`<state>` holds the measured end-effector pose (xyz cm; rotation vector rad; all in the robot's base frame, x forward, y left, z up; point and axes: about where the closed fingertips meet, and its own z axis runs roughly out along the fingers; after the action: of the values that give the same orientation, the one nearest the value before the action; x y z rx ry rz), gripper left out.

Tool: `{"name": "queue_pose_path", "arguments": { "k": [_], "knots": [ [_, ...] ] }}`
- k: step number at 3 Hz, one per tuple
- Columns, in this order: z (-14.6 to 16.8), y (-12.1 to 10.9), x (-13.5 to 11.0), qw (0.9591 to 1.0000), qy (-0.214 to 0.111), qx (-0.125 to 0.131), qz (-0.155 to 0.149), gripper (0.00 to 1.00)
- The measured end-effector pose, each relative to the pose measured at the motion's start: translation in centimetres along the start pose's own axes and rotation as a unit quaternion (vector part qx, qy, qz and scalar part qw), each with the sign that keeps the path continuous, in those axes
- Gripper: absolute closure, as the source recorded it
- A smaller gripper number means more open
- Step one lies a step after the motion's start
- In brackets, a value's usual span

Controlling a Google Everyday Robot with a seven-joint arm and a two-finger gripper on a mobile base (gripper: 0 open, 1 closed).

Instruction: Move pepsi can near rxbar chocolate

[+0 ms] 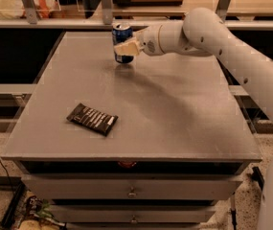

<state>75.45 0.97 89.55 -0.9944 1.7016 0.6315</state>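
The grey table (184, 128) fills most of the view, with drawers (132, 191) under its front edge. The robot's white arm (232, 51) reaches in from the right across the far half of the top. Well apart from it, near the front left corner, the rxbar chocolate (92, 119) lies flat and at a slant. At the far edge, left of centre, stands the pepsi can (121, 34), upright, with its silver top showing. The gripper (125, 47) is right at the can. One pale finger lies across the can's near side, and the jaws appear clamped on it.

The step in hand looks like the grasp and lift before the carry. To do it well, the hold should stay around the can's middle so that it hangs upright. The lift needs to be only high enough for the base to come off the table. The carry then runs diagonally toward the front left, over bare tabletop. The can should come down beside the bar, not on it, with a gap left between them. The jaws should open only once the base sits flat — a tilted can could tip or roll.

As for writing, the can is dark blue with pale marks, but no word on it can be read. The bar shows rows of white lines and a pale patch at its right end, and none of that is legible either.
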Motion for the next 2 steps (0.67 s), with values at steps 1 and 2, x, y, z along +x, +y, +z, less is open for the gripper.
{"name": "queue_pose_path", "arguments": {
  "k": [1, 2],
  "knots": [
    [-2.9, 2.3, -1.0, 0.9985, 0.016, -0.038, -0.034, 1.00],
    [-5.8, 5.6, -1.1, 0.9940, 0.035, -0.082, -0.063, 1.00]
  ]
}}
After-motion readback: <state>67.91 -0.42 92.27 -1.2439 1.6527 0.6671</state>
